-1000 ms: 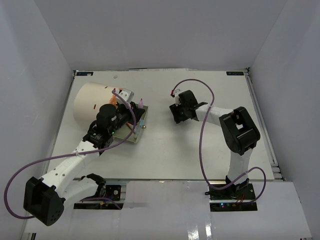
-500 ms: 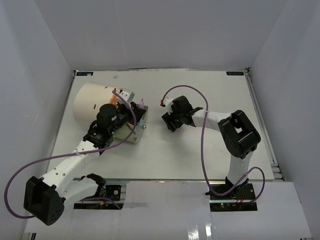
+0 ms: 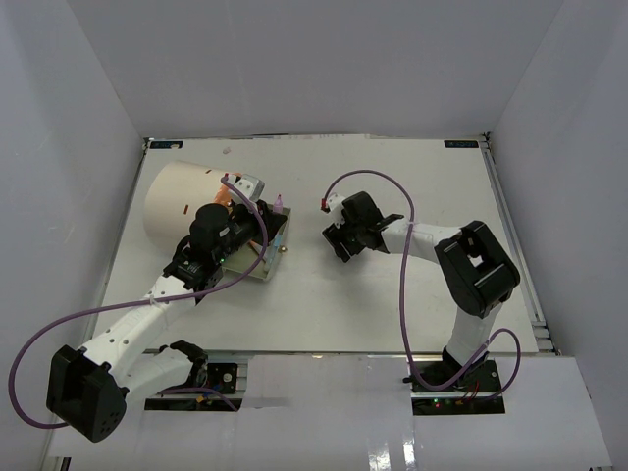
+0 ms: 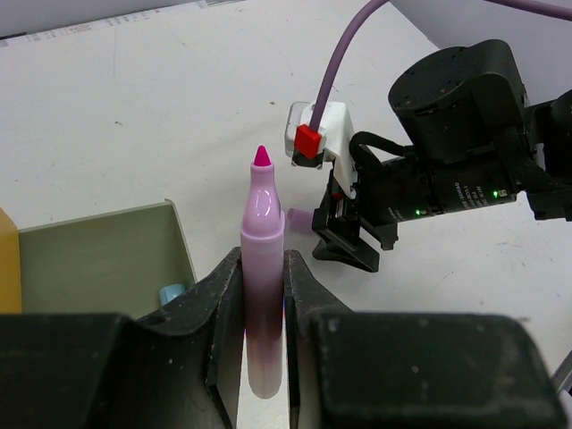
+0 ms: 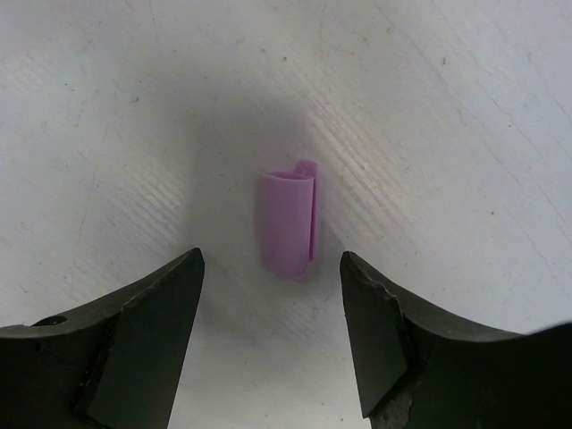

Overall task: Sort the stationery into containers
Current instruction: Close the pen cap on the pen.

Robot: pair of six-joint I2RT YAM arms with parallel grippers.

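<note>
Left gripper (image 4: 264, 279): pinching the uncapped pink marker (image 4: 261, 214) upright, beside the open drawer (image 4: 107, 259) of the cream container (image 3: 182, 201).
Right gripper (image 5: 270, 277): hanging wide over the purple cap (image 5: 289, 223), which is lying on the desk (image 3: 392, 304), untouched.
Progress: capping and stowing pending; possibly something blue lying in the drawer already.
Room: plain white walls enclosing the white desk.

Bright even light; soft shadows; wrist-view foreground blurred.

marker (image 4: 262, 223): 1 | cap (image 5: 288, 223): 1 | cylinder (image 3: 177, 201): 1 | drawer (image 4: 98, 259): 1
</note>
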